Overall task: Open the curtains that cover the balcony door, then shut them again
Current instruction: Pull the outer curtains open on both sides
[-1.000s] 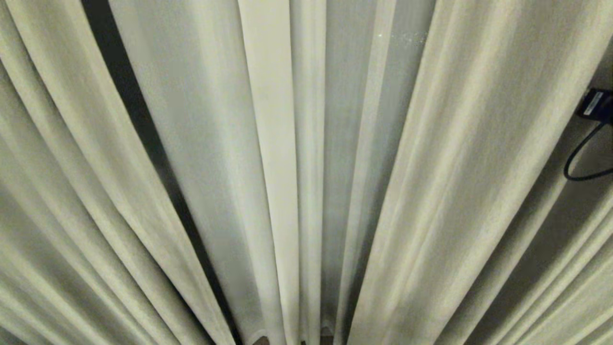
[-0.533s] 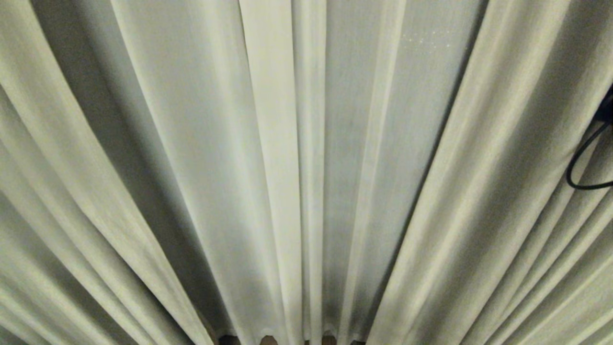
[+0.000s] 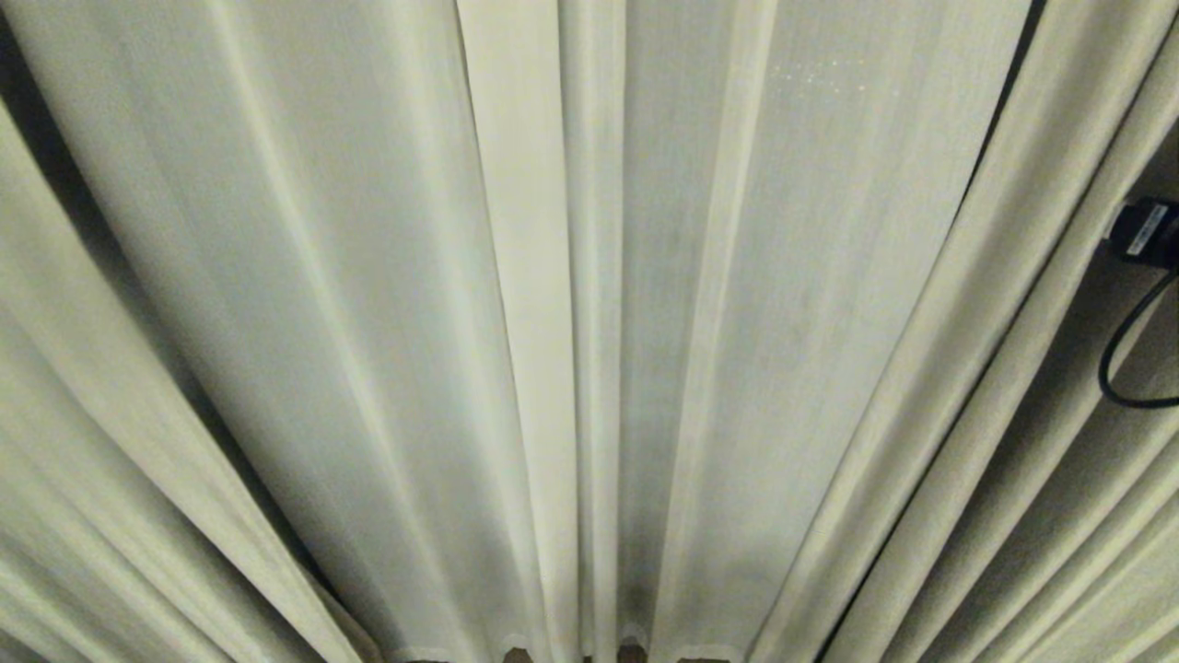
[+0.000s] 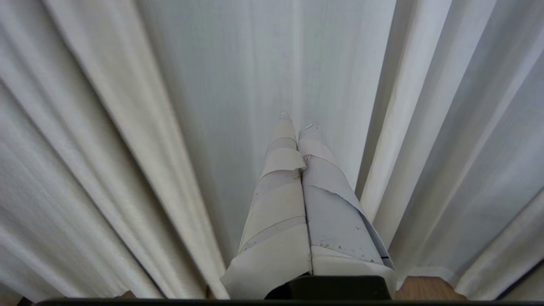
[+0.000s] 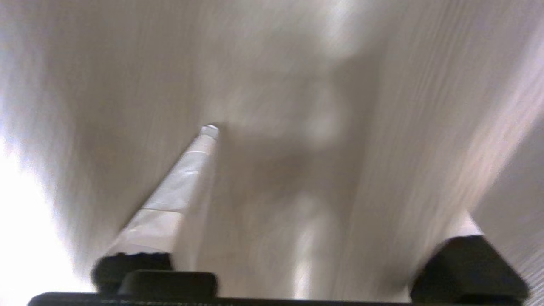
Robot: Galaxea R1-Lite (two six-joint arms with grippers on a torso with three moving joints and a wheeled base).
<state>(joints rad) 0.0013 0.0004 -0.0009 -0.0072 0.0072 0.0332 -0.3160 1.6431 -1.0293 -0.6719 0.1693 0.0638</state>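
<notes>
The right gripper's (image 5: 297, 140) fingers (image 5: 187, 170) are spread, one taped finger plain and the other seemingly hidden behind fabric draped over it; nothing looks pinched. The left gripper's (image 4: 297, 127) fingers are pressed together, empty, parked near the floor (image 4: 425, 288). The heavy curtains (image 3: 387, 276) are parting in the head view, with sheer ones still hiding the balcony door. Judging by that, opening looks still under way; next the right arm must draw its curtain further aside.

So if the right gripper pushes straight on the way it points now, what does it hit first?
Most likely the curtains: their fabric fills the view just past the right gripper, though depth is unclear.
</notes>
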